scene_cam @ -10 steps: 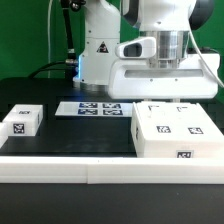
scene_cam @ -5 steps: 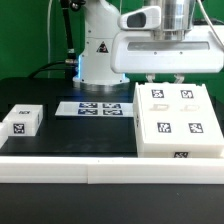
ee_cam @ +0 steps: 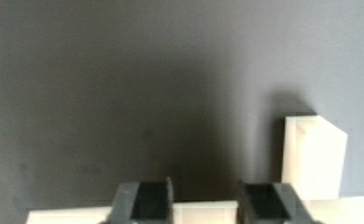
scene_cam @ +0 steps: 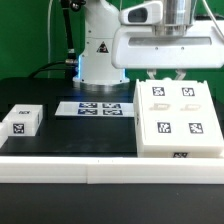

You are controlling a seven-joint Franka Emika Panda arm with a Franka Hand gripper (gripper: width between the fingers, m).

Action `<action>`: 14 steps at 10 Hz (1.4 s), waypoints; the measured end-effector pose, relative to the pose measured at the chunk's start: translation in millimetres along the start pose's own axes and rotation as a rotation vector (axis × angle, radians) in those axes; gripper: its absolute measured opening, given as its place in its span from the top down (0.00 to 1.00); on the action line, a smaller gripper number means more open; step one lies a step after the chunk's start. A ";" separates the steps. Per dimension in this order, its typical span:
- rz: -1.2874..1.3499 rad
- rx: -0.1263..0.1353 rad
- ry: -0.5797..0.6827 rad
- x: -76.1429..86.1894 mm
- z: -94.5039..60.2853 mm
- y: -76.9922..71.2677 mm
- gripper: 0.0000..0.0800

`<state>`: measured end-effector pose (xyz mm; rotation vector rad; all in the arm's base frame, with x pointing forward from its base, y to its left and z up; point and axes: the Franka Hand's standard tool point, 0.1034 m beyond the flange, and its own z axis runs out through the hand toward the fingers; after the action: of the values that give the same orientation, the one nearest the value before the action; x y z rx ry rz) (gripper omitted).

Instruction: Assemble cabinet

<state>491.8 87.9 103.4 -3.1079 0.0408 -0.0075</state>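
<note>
The cabinet (scene_cam: 175,115), a big white box with several square marker tags on its broad face, stands at the exterior view's right, that face tipped toward the camera. My gripper (scene_cam: 165,78) hangs over its far upper edge, and the fingers are shut on that edge. The wrist view has the two dark fingers (ee_cam: 147,203) at either side of a white strip of the cabinet (ee_cam: 309,150), with my gripper (ee_cam: 205,205) closed on it over the dark table. The cabinet's inside is hidden.
A small white tagged block (scene_cam: 22,122) lies at the exterior view's left. The marker board (scene_cam: 88,107) lies flat in the middle, in front of the arm's base (scene_cam: 100,55). A white rail (scene_cam: 100,172) runs along the front of the black table.
The hand has risen, lifting the cabinet's far edge with it. The broad tagged face now tips toward the camera. Both were still rising in the last half second.
</note>
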 end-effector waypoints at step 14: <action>-0.046 0.004 -0.020 44.0 -32.8 -2.7 0.84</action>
<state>535.7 88.3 136.5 -3.1043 -0.0313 0.0218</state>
